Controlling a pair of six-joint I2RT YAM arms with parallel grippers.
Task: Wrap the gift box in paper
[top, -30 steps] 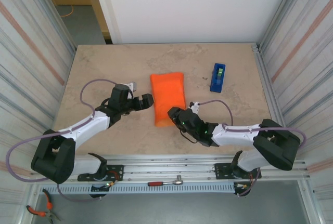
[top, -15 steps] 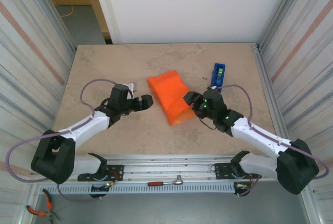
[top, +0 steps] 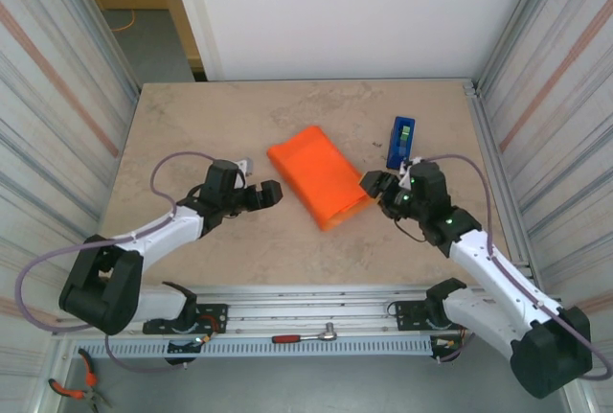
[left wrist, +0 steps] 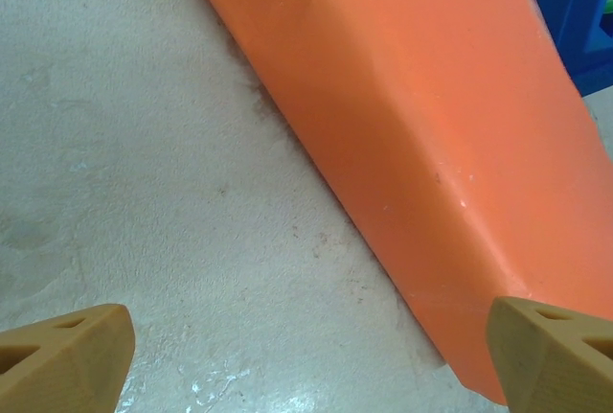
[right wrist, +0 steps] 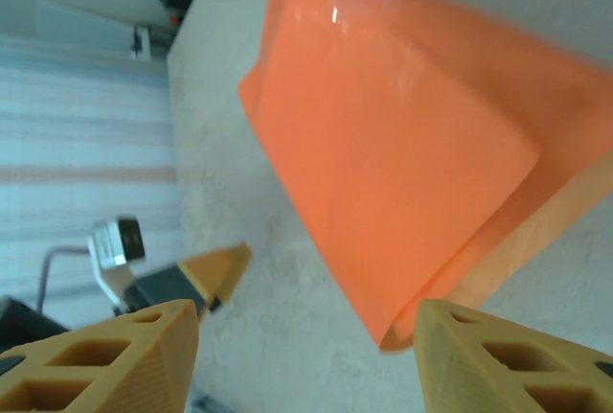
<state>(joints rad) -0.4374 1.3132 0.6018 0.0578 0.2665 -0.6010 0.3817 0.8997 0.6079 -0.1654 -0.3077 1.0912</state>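
Although the paper (top: 321, 176) lies folded into a slanted sleeve mid-worktop (top: 192, 116), presumably over the gift box, its near end gapes unsealed. Right pincer (top: 375, 187) sits just beside that end, jaws apart, holding nothing. Left pincer (top: 271, 195) hangs left of the paper, jaws wide, empty. Risk: a nudge at the open end could spring the fold or slide the box out. Tape dispenser (top: 400, 142) stands beyond the paper.
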